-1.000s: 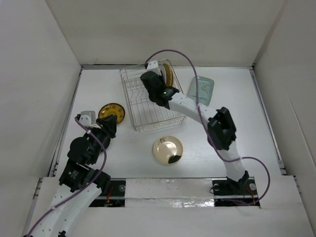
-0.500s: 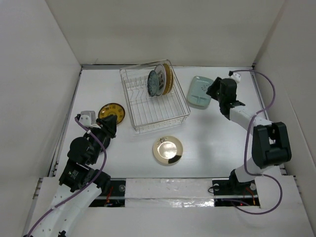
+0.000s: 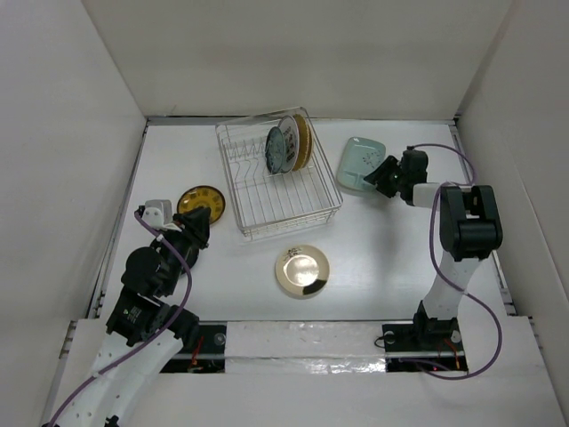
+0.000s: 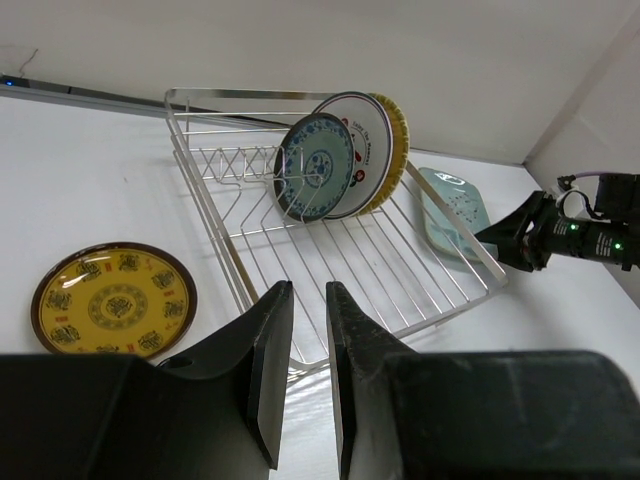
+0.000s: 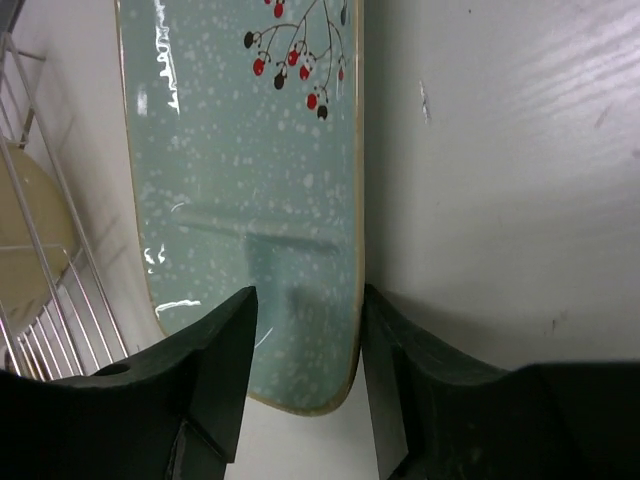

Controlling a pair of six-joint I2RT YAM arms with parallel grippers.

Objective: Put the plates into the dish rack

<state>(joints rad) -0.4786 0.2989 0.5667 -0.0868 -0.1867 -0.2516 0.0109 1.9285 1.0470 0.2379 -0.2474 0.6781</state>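
Note:
The dish rack (image 3: 293, 206) holds three upright plates at its far end: teal-patterned (image 3: 276, 150), white with red marks (image 4: 365, 140) and tan (image 3: 305, 140). A pale green squarish dish (image 3: 358, 165) lies flat to the right of the rack. My right gripper (image 3: 386, 175) is open at that dish's near edge (image 5: 250, 180); one finger is over the dish, the other outside its rim. A yellow-and-dark-brown plate (image 3: 201, 203) lies left of the rack, just beyond my left gripper (image 3: 197, 222). That gripper's fingers stand a narrow gap apart with nothing between them. A glossy cream plate (image 3: 302, 270) lies in front of the rack.
White walls enclose the table on the left, back and right. The rack's wire side (image 5: 40, 290) stands close to the left of the green dish. The right arm's cable (image 3: 440, 149) loops above the table near the right wall.
My right arm left the rack, where the teal-patterned plate now stands, swung right and came down at the green dish's edge. The left arm has not moved.

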